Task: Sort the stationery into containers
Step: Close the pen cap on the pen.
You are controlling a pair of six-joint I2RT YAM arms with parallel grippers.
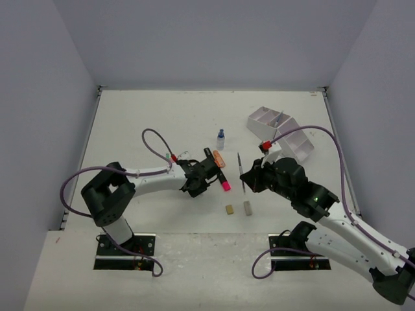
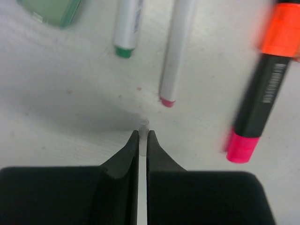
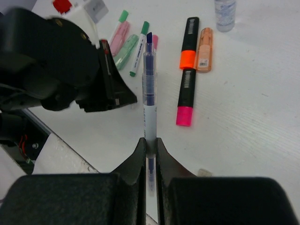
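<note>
My right gripper (image 3: 150, 140) is shut on a blue-and-white pen (image 3: 149, 89), which sticks out ahead of the jaws above the table; it shows as a thin pen (image 1: 241, 172) in the top view. My left gripper (image 2: 144, 132) is shut on a short clear piece (image 2: 144, 125), held at the fingertips. Ahead of it lie a green highlighter (image 2: 51, 10), two white pens (image 2: 127, 28) (image 2: 176, 51) and two black markers end to end, one with an orange cap and one with a pink cap. The white containers (image 1: 282, 133) stand at the back right.
A blue-capped bottle (image 1: 220, 138) and an orange highlighter (image 1: 219, 159) lie beyond the markers. Two small erasers (image 1: 229, 209) (image 1: 247, 207) sit near the front. A pink highlighter (image 3: 117, 33) lies by the left arm. The two grippers are close together mid-table.
</note>
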